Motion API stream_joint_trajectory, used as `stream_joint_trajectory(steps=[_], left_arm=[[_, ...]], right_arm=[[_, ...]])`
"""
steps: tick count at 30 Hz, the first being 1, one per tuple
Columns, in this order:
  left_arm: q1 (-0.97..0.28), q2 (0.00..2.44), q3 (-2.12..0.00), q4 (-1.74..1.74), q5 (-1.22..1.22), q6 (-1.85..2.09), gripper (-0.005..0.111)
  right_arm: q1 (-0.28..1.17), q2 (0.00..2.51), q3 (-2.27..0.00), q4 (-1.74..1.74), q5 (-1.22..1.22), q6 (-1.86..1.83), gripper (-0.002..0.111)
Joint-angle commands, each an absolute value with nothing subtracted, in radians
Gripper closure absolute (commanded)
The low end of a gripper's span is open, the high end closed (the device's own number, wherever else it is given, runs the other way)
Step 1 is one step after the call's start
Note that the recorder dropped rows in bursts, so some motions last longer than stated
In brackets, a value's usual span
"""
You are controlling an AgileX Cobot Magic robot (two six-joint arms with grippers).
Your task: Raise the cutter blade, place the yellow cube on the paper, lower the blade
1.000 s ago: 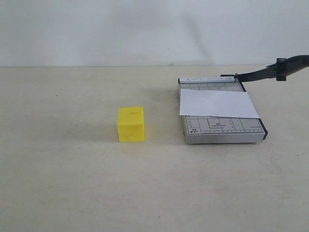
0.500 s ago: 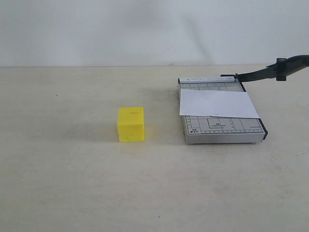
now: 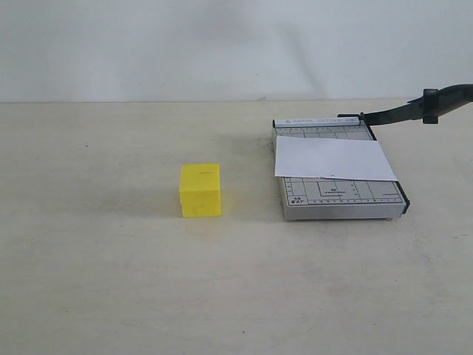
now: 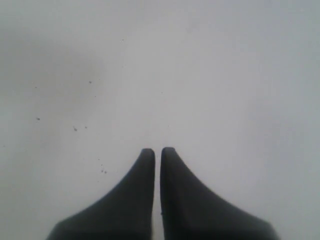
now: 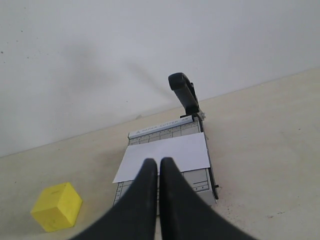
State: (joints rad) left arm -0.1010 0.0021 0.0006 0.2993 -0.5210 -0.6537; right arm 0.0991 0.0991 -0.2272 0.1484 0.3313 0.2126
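Blade: cutter blade (image 3: 403, 112) standing raised.
Cube: yellow cube (image 3: 200, 190) on the table (image 3: 111, 281), apart from the paper (image 3: 332, 158).
Claws: my left gripper (image 4: 157, 151) and my right gripper (image 5: 158, 162) both clenched, empty.

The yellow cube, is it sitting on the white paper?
No, the yellow cube sits on the table, well apart from the paper lying on the grey cutter.

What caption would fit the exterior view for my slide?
Yellow cube on the table, left of a paper cutter that carries white paper, blade raised.
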Motion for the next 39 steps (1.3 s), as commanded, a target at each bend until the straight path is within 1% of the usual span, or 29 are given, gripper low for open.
stream_joint_trajectory(steps=[1, 2, 3, 4, 5, 6, 7, 8, 9, 10, 11, 12, 13, 14, 20, 27, 30, 33, 39], left_arm=[[-0.098, 0.000, 0.000, 0.362, -0.459, -0.691, 0.102], [-0.098, 0.000, 0.000, 0.418, -0.429, -0.751, 0.102], [-0.098, 0.034, -0.018, 0.656, -0.415, -0.915, 0.102], [-0.098, 0.070, -0.033, 0.792, -0.430, -1.006, 0.102], [-0.098, 0.157, -0.066, 1.006, -0.469, -1.164, 0.102], [-0.106, 0.268, -0.104, 1.114, -0.478, -1.227, 0.102], [-0.111, 0.326, -0.121, 1.116, -0.474, -1.226, 0.102], [-0.124, 0.447, -0.166, 1.111, -0.471, -1.201, 0.102], [-0.131, 0.498, -0.192, 1.118, -0.476, -1.192, 0.102], [-0.143, 0.634, -0.246, 1.130, -0.522, -1.158, 0.102], [-0.148, 0.705, -0.269, 1.141, -0.549, -1.138, 0.102], [-0.166, 0.851, -0.333, 1.148, -0.598, -1.105, 0.102], [-0.177, 0.912, -0.353, 1.148, -0.612, -1.090, 0.102], [-0.212, 1.062, -0.436, 1.148, -0.621, -1.060, 0.102], [-0.341, 1.447, -0.680, 1.132, -0.600, -0.992, 0.102], [-0.523, 1.759, -0.964, 1.091, -0.451, -0.914, 0.102], [-0.599, 1.880, -1.092, 1.091, -0.346, -0.915, 0.102], [-0.642, 1.966, -1.198, 1.091, -0.292, -0.915, 0.102], [-0.702, 2.099, -1.358, 1.091, -0.275, -0.915, 0.102]], right_arm=[[0.100, 0.093, -0.227, 0.148, 0.325, 0.209, 0.106], [0.100, 0.093, -0.227, 0.148, 0.325, 0.209, 0.106], [0.100, 0.093, -0.227, 0.150, 0.321, 0.209, 0.106], [0.100, 0.093, -0.227, 0.150, 0.321, 0.209, 0.106], [0.100, 0.093, -0.227, 0.150, 0.321, 0.209, 0.106], [0.100, 0.093, -0.227, 0.150, 0.321, 0.209, 0.106], [0.100, 0.093, -0.227, 0.150, 0.321, 0.209, 0.106], [0.100, 0.093, -0.227, 0.150, 0.321, 0.209, 0.106], [0.100, 0.093, -0.227, 0.150, 0.321, 0.209, 0.106], [0.100, 0.093, -0.227, 0.150, 0.321, 0.209, 0.106], [0.100, 0.093, -0.227, 0.150, 0.321, 0.209, 0.106], [0.100, 0.093, -0.227, 0.150, 0.321, 0.209, 0.106], [0.100, 0.093, -0.227, 0.150, 0.321, 0.209, 0.106], [0.100, 0.093, -0.227, 0.150, 0.321, 0.209, 0.106], [0.100, 0.093, -0.227, 0.150, 0.321, 0.209, 0.106], [0.100, 0.093, -0.227, 0.150, 0.319, 0.210, 0.106], [0.100, 0.093, -0.227, 0.150, 0.319, 0.210, 0.106], [0.100, 0.093, -0.227, 0.150, 0.319, 0.210, 0.106], [0.100, 0.093, -0.227, 0.150, 0.319, 0.210, 0.106]])
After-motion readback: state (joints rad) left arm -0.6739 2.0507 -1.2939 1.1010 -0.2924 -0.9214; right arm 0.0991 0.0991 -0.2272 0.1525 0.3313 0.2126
